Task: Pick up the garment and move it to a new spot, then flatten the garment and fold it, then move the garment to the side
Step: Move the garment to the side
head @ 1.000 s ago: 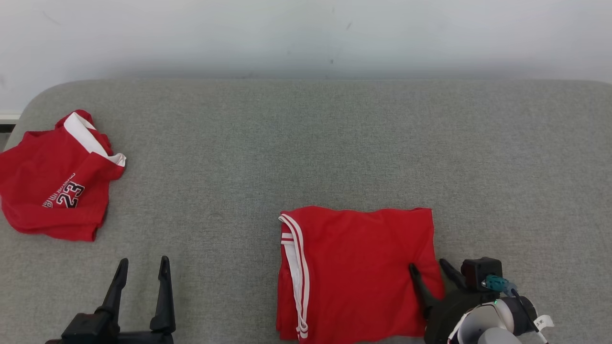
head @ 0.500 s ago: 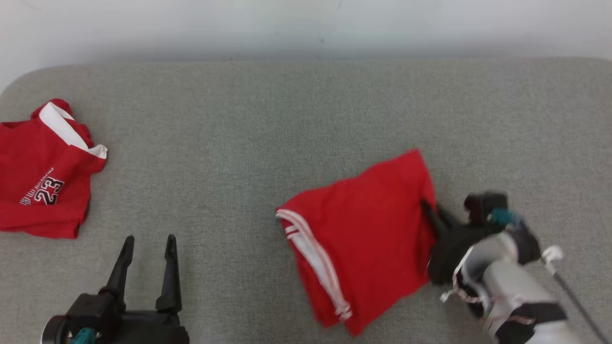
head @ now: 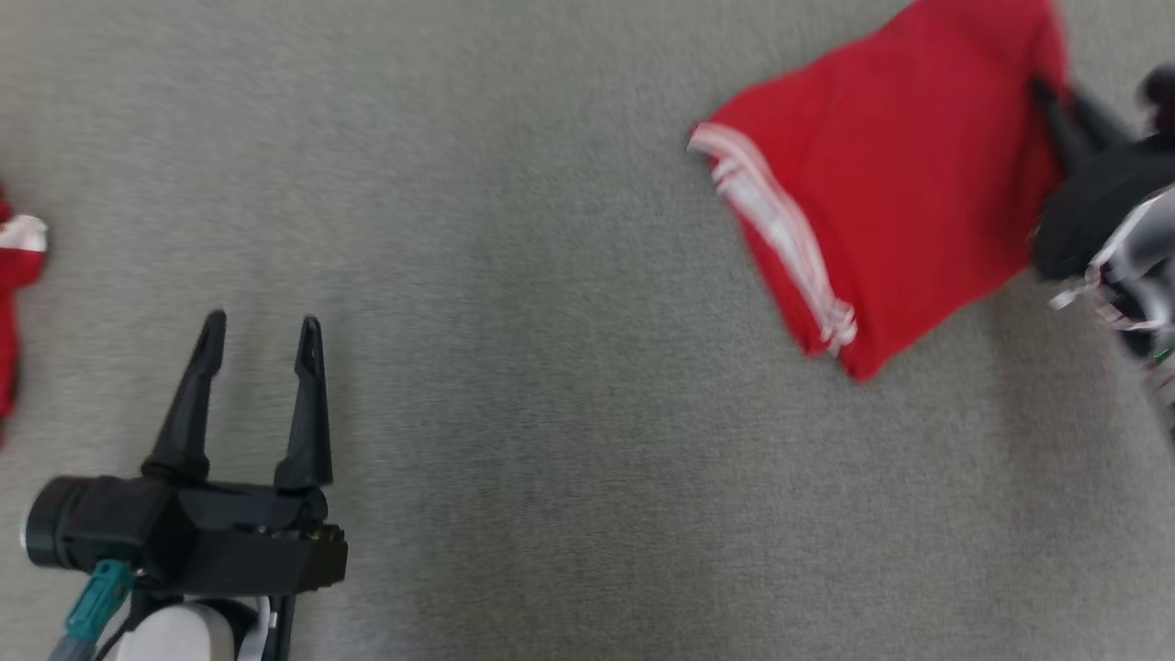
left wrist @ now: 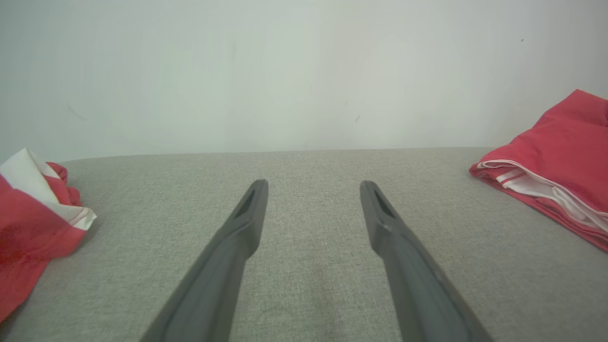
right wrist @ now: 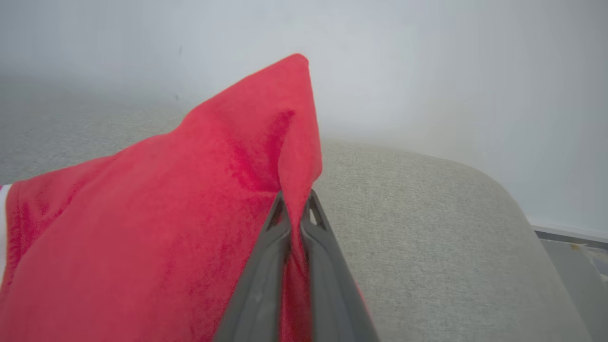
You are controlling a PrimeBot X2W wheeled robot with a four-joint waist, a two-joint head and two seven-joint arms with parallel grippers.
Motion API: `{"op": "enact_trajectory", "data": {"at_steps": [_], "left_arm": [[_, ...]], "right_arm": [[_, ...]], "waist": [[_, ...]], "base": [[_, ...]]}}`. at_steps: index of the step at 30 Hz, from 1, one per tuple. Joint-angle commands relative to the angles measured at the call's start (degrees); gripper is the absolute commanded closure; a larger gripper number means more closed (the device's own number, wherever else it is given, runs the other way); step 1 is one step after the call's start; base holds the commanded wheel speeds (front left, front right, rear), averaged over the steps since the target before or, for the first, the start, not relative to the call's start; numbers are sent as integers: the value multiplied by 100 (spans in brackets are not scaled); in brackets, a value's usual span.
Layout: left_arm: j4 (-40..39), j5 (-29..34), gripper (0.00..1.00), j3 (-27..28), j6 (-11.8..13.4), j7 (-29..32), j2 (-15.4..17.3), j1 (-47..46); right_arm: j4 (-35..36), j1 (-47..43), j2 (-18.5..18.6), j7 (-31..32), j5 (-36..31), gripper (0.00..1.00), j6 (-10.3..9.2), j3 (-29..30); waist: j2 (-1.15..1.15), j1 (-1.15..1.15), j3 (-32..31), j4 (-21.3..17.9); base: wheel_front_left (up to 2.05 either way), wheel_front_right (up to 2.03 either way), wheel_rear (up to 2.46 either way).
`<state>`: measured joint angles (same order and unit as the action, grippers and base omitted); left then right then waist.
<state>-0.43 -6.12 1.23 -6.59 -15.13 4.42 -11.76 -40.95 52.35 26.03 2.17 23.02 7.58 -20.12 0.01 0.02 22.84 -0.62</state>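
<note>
The folded red garment (head: 881,202) with white side stripes lies at the upper right of the head view, turned at an angle on the grey surface. Its right edge is pinched by my right gripper (head: 1056,101), which is shut on the cloth. In the right wrist view the two fingers press together on a raised red fold (right wrist: 266,190) of the garment. The garment's striped edge (left wrist: 551,185) shows at the right of the left wrist view. My left gripper (head: 262,340) stands open at the lower left, nothing between its fingers (left wrist: 247,223).
A second red garment with white trim (left wrist: 33,213) lies crumpled at the far left, a sliver of it at the head view's left edge (head: 14,266). The grey padded surface (head: 551,367) stretches between the two. A pale wall (left wrist: 285,71) rises behind it.
My right gripper closed on the garment's right edge and dragged it, swinging it askew. The head camera has shifted, so the whole scene sits differently. The left gripper stays open.
</note>
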Motion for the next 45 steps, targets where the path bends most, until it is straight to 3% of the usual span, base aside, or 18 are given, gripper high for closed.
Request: {"op": "enact_trajectory", "data": {"at_steps": [1,8,16,29,30,31,39,45], "left_arm": [[-100,46,0,8,-12,0,52,-116],[-635,154,0,32,-30,0,241,-212],[-939,182,0,-68,-49,1,360,-87],[-876,110,0,-167,-53,25,372,-150],[-865,102,0,-159,-48,27,370,-146],[-850,92,0,-148,-39,27,366,-140],[-701,5,0,54,18,28,339,-79],[-546,-59,0,175,33,21,226,86]], "right_arm": [[78,122,147,40,16,100,-18,1],[575,729,1095,425,74,100,-18,91],[875,1244,1847,1012,105,100,-18,272],[177,1898,1881,1239,-363,100,-18,307],[91,1940,1849,1246,-428,65,-18,342],[-5,1967,1808,1285,-470,0,-18,352],[-242,2150,1609,862,-766,0,-18,520],[-189,1966,1345,242,-738,0,-18,592]], "waist": [[-1,-2,891,-684],[-1,-2,1386,-1096],[-1,-2,1568,-1149],[-1,-2,1762,-914],[-1,-2,1763,-897],[-1,-2,1761,-885],[-1,-2,1567,-875],[-1,-2,1056,-830]], "base": [[0,0,0],[0,0,0],[0,0,0],[0,0,0],[0,0,0],[0,0,0],[0,0,0],[0,0,0]]}}
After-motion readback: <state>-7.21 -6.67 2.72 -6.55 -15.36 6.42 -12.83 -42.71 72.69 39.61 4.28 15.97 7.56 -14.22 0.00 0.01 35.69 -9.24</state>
